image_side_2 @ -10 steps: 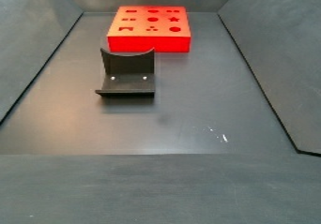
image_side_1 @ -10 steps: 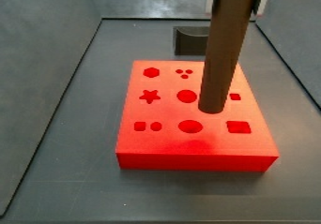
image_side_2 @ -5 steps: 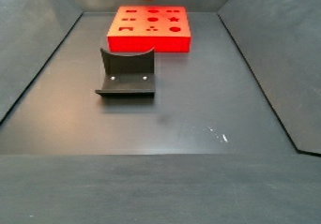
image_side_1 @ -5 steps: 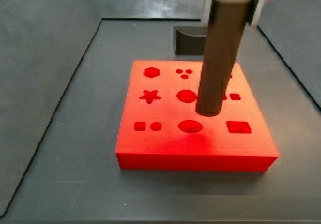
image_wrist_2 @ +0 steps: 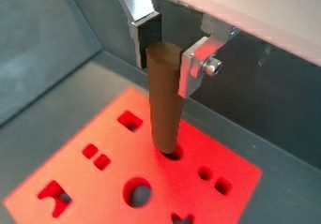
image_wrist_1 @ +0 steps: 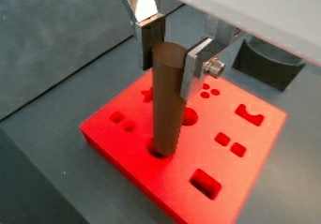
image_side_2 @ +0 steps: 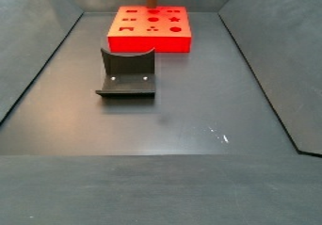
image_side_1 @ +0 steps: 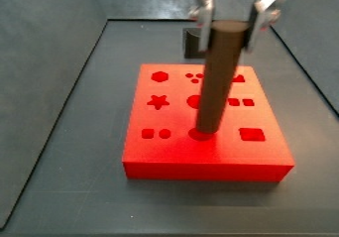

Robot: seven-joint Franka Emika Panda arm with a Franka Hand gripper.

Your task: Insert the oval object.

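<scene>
Brown and smooth, the one oval object (image_wrist_1: 164,97) stands upright in a wrist view with its lower end just above a hole of the single red block (image_wrist_1: 131,153). The gripper (image_wrist_1: 174,48) sits at the peg's top, its two silver fingers (image_wrist_1: 198,65) closed on the peg's sides, so the jaws are gripping it. Behind the block, part of one dark fixture (image_wrist_1: 269,62) shows.

From a wrist view on another side, the oval object (image_wrist_2: 164,101) again hangs just above a hole in the red block (image_wrist_2: 107,181), with the gripper (image_wrist_2: 174,52) closed on its upper end.

Seen in a side view, the oval object (image_side_1: 215,77) hangs just above the front-row middle hole of the red block (image_side_1: 205,167), and the gripper (image_side_1: 236,13) holds it at the top, fingers closed.

Farther off in a side view, one red block (image_side_2: 151,31) lies at the far end of the floor, and the fixture (image_side_2: 127,72) stands nearer, well apart from it.
</scene>
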